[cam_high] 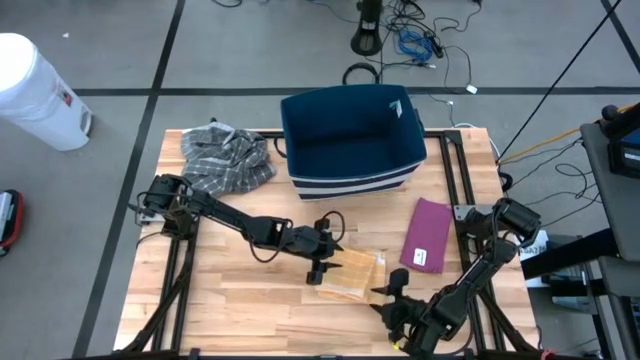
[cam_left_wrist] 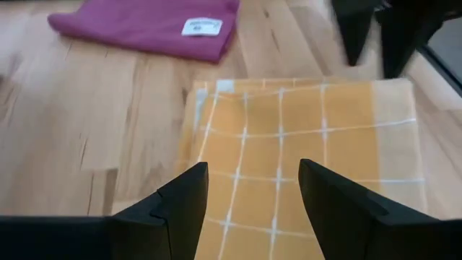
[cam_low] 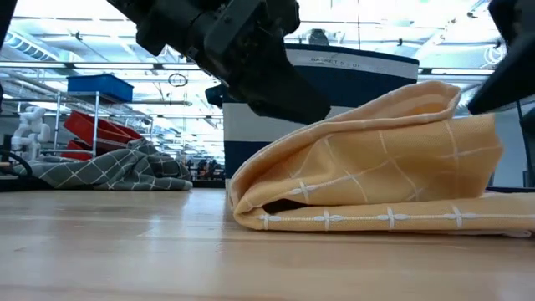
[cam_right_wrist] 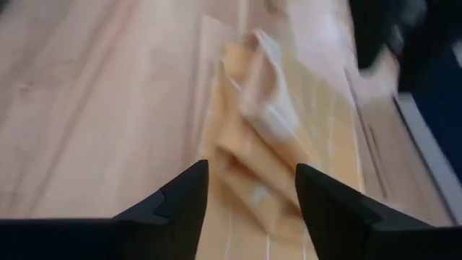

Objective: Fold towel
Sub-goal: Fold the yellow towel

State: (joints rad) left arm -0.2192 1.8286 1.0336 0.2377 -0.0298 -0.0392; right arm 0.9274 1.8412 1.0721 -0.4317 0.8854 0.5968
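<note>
I'm working in what looks like a robotics lab or workshop. The wooden table [cam_high: 250, 290] stands on a grey tiled floor, with loose cables [cam_high: 420, 45] strewn behind it and a white bin [cam_high: 35, 90] off to one side. Looking level across the table, I see metal shelving with red and blue storage bins [cam_low: 96, 104] under bright ceiling lights.

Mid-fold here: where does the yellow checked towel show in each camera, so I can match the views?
High view: yellow towel at the table's front centre, between the two grippers.
Low view: towel fills centre-right, folded, its upper layer bulging.
Left wrist view: towel just beyond the open fingers.
Right wrist view: towel rumpled, ahead of the open fingers.
Shared landmark: navy basket, behind the towel in the low view.
</note>
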